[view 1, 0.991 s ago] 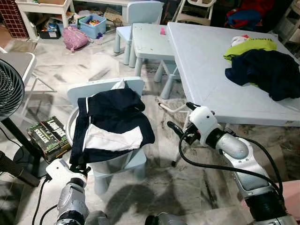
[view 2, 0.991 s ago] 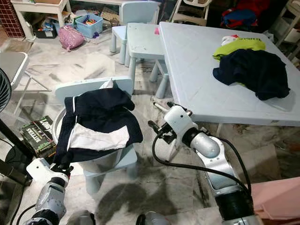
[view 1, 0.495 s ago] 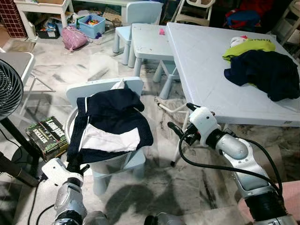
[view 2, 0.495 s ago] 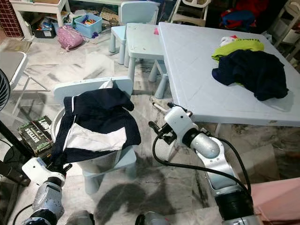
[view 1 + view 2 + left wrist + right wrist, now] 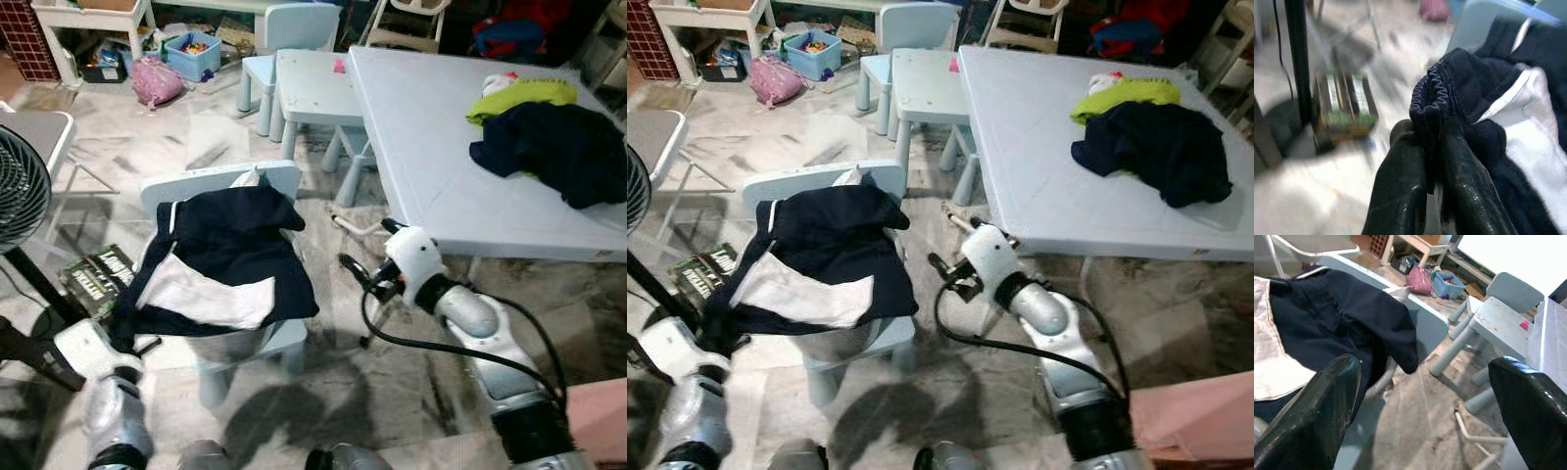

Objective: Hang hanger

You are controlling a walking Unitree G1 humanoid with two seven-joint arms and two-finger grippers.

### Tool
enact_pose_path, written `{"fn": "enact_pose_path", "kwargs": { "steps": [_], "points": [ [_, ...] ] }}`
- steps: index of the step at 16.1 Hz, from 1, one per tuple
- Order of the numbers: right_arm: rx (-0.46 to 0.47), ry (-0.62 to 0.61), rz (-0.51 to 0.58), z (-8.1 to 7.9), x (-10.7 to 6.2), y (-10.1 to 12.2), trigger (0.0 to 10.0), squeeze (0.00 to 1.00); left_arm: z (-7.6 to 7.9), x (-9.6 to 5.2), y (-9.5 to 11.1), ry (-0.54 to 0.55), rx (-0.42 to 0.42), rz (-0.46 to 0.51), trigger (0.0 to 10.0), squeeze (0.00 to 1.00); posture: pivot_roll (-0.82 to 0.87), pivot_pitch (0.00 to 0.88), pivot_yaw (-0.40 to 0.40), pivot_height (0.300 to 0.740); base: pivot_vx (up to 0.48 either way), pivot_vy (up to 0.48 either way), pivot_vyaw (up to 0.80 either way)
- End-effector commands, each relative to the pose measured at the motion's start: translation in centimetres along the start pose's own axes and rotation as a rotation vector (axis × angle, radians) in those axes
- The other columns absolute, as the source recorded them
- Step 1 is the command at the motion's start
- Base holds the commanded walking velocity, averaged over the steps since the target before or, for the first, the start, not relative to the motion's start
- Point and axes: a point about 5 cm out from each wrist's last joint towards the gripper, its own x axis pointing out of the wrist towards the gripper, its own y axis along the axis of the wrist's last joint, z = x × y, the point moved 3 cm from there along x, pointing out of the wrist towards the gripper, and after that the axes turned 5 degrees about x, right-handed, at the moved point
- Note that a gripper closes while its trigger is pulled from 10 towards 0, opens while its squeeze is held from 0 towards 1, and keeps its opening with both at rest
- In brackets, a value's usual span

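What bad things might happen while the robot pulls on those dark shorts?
The left gripper pinches just the waistband of the shorts, so they might slip free. The shorts drape over a bucket on the small chair, which may tip if they snag. The right gripper, open, hangs beside the table and might bump it.

A navy-and-white pair of shorts [image 5: 220, 259] lies draped over a bucket on a small pale-blue plastic chair [image 5: 220, 181], at the robot's front left. The left tool [image 5: 1432, 161] is clamped on the shorts' elastic waistband at their near left corner. Left of the chair, a green cardboard box [image 5: 98, 275] lies on the floor beside a black pedestal fan [image 5: 20, 186]. To the right stands a large pale-blue plastic worktop [image 5: 431, 147], with a dark navy garment [image 5: 554, 152] heaped at its far right, partly on a yellow-green garment [image 5: 519, 93]. The right tool [image 5: 367, 257], fingers apart, hangs between chair and worktop.
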Motion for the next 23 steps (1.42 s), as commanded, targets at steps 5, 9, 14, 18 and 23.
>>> {"fn": "enact_pose_path", "kwargs": {
  "steps": [5, 9, 14, 18, 23],
  "points": [
    [0.122, -0.101, 0.026, -0.5, 0.6, -0.6, 10.0, 0.00, 6.3, 2.5, 12.5, -0.230, 0.278, 0.420, 0.0, 0.00, 0.05, 0.009, 0.006, 0.740, 0.000, 0.000, 0.00],
    [0.332, -0.325, 0.044, 0.5, 0.1, -1.8, 10.0, 0.00, 13.6, 0.8, 14.9, -0.420, 0.458, 0.468, 0.0, 0.00, 0.06, 0.000, 0.054, 0.740, 0.000, 0.000, 0.00],
    [0.372, -0.429, 0.072, 2.1, 0.2, -1.5, 10.0, 0.00, 16.5, -2.5, 13.4, -0.566, 0.562, 0.421, 0.0, 0.00, 0.05, 0.008, 0.081, 0.740, 0.000, 0.000, 0.00],
    [0.429, -0.501, 0.050, 3.6, -0.3, -2.1, 10.0, 0.00, 17.6, -3.7, 12.0, -0.570, 0.557, 0.328, 10.0, 0.00, 0.05, 0.022, 0.056, 0.740, 0.000, 0.000, -0.12],
    [0.429, -0.516, 0.042, 3.5, -0.5, -2.5, 10.0, 0.00, 18.6, -4.4, 11.4, -0.605, 0.555, 0.299, 10.0, 0.00, 0.04, 0.028, 0.058, 0.740, 0.000, 0.000, -0.80]
  ]
}}
